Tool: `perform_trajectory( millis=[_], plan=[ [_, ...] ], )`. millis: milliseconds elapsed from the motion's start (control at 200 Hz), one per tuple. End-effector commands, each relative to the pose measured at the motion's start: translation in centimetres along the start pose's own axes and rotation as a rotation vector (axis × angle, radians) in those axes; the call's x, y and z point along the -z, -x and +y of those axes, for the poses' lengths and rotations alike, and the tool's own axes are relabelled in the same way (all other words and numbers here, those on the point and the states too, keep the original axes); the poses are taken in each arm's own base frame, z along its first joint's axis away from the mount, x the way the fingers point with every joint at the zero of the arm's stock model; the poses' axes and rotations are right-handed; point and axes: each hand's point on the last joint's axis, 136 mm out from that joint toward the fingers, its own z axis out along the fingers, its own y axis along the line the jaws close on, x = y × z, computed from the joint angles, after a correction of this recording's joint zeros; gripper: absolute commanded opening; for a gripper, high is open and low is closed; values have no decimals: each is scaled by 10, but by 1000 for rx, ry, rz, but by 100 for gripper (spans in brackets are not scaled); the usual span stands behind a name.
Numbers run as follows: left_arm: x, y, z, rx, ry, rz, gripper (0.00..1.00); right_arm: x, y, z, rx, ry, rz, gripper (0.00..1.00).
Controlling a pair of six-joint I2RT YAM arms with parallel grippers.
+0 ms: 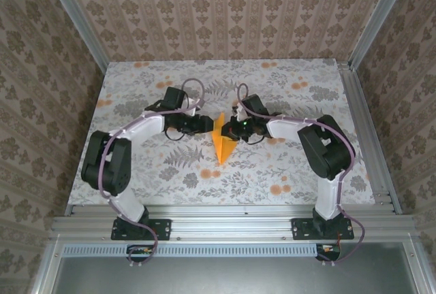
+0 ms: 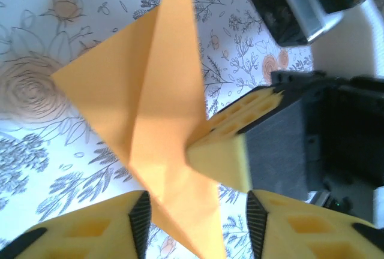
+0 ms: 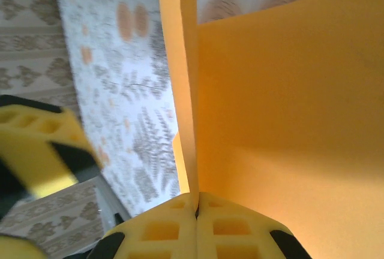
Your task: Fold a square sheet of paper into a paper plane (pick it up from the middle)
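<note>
Damask wallpaper point(image 1: 225, 8) closes in three sides, and the table point(image 1: 300, 171) wears a cloth printed with grey ferns and orange flowers. On the left, the left gripper point(image 1: 204, 125) reaches toward the centre with its jaws spread. Its wrist camera shows its two yellow fingers point(image 2: 139, 217) standing apart, with the lower tail of the sheet of paper point(image 2: 156, 109) passing between them, apparently pinched by neither. The sheet stands on edge over the middle of the table, between the two grippers, with its tip toward the arm bases. Whether that tip touches the cloth cannot be told. On the right, the right gripper point(image 1: 236, 129) has its jaws pressed together on the paper, its pads point(image 3: 174, 229) meeting on a folded edge.

The whole sheet seems to hang from that single pinch. Paper this light could swivel or sag around it, so the left fingers might close off the crease and set a crooked fold. It might also slip free, and a squeeze in the wrong place would crumple a flap.

The paper is thin, matte and bright orange. It is already creased to a narrow pointed shape, with layered flaps meeting along a straight ridge and one wing splaying sideways. The fingers are blocky yellow pieces with moulded pockets and black edging.
</note>
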Motion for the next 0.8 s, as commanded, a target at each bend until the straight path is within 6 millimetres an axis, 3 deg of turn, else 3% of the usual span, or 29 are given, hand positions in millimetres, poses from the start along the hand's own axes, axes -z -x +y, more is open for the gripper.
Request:
perform_trajectory(
  millis=[0,205,455,650,795],
  plan=[
    [14,-1,-1,70,21,-56,55,22,11,41,21,124,-34,0],
    [37,1,-22,137,-63,-183,66,41,27,79,25,265,-84,0],
    [48,4,-48,171,-250,-282,66,54,35,110,5,391,-99,0],
    [48,-4,-42,180,-213,-267,67,62,36,118,11,409,-111,0],
    [48,-2,-49,189,-275,-277,72,63,36,118,10,411,-113,0]
  ],
)
